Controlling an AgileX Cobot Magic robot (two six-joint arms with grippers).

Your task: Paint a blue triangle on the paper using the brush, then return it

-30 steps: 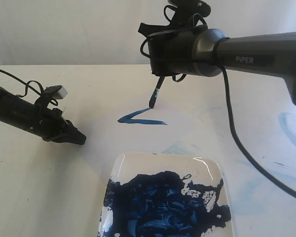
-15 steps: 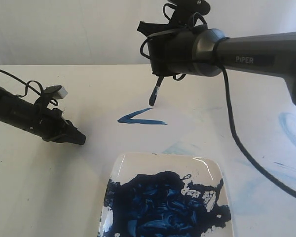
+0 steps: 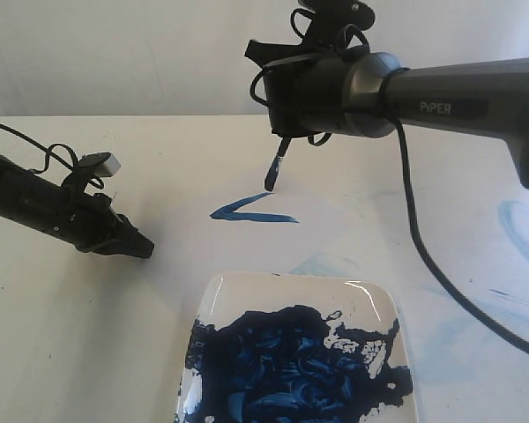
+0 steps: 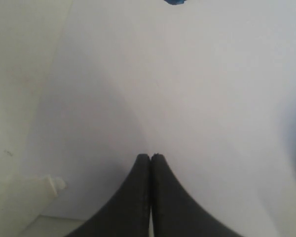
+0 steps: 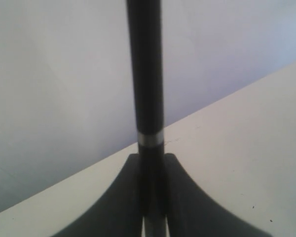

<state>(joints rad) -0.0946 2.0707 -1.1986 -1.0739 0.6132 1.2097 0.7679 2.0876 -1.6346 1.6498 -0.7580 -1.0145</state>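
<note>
We hold the brush (image 3: 279,166) clamped in our right gripper (image 5: 151,160), bristles pointing down over the paper (image 3: 335,207). The blue triangle (image 3: 249,211), only two strokes, lies near the tip at seven o'clock; our left gripper (image 3: 139,247), closed on nothing, sits at its nine o'clock.

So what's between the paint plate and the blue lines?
Only bare paper with a faint pale-blue smear, between the plate and blue lines, in the exterior view.
</note>
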